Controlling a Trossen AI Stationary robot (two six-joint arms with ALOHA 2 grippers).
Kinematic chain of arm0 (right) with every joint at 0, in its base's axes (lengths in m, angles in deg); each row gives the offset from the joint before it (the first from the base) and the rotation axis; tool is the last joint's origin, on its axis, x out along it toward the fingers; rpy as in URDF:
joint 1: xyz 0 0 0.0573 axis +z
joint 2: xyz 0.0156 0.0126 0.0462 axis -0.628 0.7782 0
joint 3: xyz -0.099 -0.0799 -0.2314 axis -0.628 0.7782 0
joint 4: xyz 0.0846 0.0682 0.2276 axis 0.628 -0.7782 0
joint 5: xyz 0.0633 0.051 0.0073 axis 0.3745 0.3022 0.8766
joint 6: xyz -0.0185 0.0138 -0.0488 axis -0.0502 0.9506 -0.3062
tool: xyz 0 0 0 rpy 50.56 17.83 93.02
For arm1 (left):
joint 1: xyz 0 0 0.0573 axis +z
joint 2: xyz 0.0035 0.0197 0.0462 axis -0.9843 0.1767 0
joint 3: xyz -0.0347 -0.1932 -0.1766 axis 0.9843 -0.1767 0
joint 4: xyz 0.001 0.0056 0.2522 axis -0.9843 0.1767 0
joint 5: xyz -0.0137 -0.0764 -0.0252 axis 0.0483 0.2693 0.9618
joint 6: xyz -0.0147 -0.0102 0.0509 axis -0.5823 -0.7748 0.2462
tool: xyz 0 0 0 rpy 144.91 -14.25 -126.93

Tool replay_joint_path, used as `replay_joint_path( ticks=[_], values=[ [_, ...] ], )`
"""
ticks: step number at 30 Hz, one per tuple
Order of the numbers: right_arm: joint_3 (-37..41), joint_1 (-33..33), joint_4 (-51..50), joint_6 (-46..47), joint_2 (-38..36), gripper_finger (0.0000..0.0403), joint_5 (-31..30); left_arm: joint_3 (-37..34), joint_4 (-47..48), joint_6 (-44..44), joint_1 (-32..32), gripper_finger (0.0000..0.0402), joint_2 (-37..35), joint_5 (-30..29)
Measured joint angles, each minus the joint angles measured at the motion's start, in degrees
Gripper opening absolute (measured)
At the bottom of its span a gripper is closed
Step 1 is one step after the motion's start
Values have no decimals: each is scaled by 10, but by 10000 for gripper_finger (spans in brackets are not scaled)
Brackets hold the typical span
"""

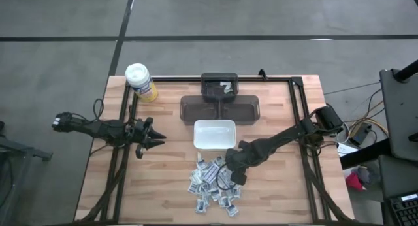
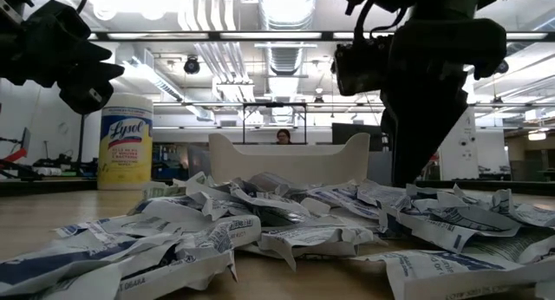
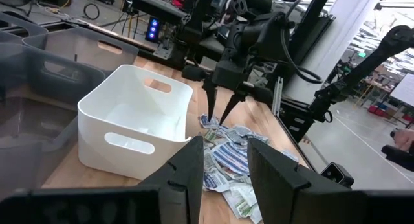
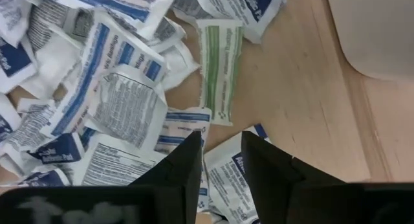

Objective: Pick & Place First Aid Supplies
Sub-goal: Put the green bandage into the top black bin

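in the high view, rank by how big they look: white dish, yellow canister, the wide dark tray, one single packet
1. Wide dark tray
2. White dish
3. Yellow canister
4. A single packet

The view looks straight down on all four on the same table, so nearness to the camera hardly skews this.

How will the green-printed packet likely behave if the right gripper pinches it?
The green-printed packet looks thin and flat, so probably light and floppy. Lying flush on the table, it may slide before lifting. Overlapping packets could drag along.
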Motion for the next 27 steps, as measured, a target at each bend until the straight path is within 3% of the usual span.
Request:
replay_joint_path(
  ticks=[27],
  values=[
    [-1,-5,43,-23,43,99,-1,0,0,0,0,115,0,0]
  ],
)
